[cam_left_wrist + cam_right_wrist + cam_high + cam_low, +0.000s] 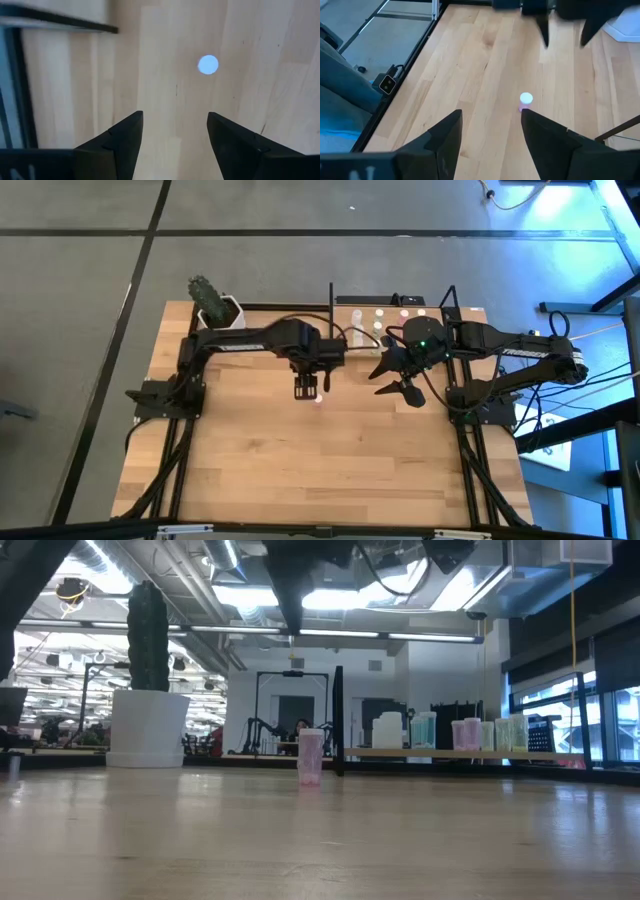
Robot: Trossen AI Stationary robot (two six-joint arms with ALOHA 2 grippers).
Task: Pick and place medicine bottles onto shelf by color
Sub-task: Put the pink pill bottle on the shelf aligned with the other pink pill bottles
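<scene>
One small medicine bottle [319, 398] with a pink body and pale cap stands upright on its base on the bare tabletop, clear in the low view [310, 757]. My left gripper [307, 388] hangs above it, pointing down, open, with nothing between its fingers; its wrist view shows the bottle's cap [208, 64] beyond the fingers [125, 142]. My right gripper [402, 383] waits open to the right and sees the bottle [525, 101]. Several bottles [466, 733] stand on the shelf [450, 752] at the far edge.
A white pot with a cactus [215, 305] stands at the far left corner [148, 725]. The shelf [392, 320] has thin black uprights [331, 300]. Bare wood [320, 470] lies toward the near edge.
</scene>
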